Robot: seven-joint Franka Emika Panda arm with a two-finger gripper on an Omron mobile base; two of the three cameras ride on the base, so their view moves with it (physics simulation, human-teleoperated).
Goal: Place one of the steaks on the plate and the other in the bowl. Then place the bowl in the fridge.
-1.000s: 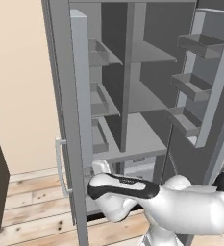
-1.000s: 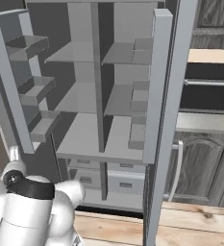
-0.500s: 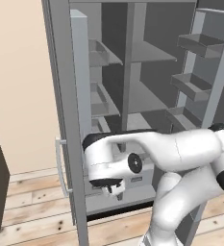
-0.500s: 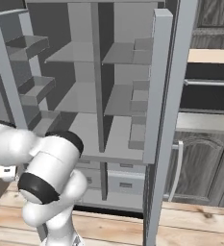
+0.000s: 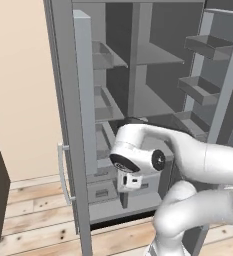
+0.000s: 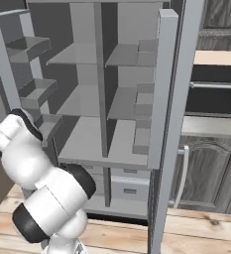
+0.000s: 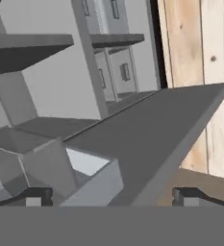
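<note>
Standing with both doors swung wide so its shelves are reachable, the fridge [image 5: 138, 75] fronts the gripper [image 7: 113, 196], at six o'clock, spread wide and empty.

A tall plain grey fridge [image 5: 68, 125] with slim pale vertical handles fills the centre of both base views, its inner shelves and door racks the same flat grey. Light, knotted wood-plank flooring [image 5: 33, 220] runs along the bottom, below a beige wall [image 5: 18, 85] at upper left. At right in the right base view stand dark wood-grain cabinets [image 6: 206, 173] and a black oven [image 6: 213, 96].
</note>
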